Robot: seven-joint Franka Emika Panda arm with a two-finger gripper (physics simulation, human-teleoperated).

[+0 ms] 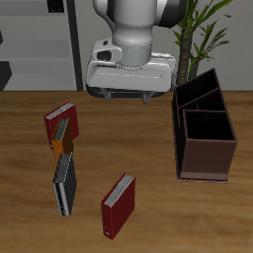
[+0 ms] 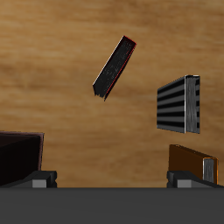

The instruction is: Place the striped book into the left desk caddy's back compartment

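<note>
The striped book (image 1: 65, 185) stands upright on the table, between a small orange book (image 1: 63, 147) and a dark-red book (image 1: 118, 206). It also shows in the wrist view (image 2: 179, 104). The left desk caddy (image 1: 205, 158) stands at the far side of the table from the books, its back compartment (image 1: 197, 92) nearer the robot's base. My gripper (image 1: 126, 97) hangs high above the table's middle, well apart from book and caddy. It is open and empty, and its fingertips (image 2: 44, 178) show in the wrist view.
A second dark-red book (image 1: 61, 123) lies behind the orange book. In the wrist view show a dark-red book (image 2: 114, 67), the orange book (image 2: 192, 163) and the striped book. A potted plant (image 1: 203, 30) stands behind the caddy.
</note>
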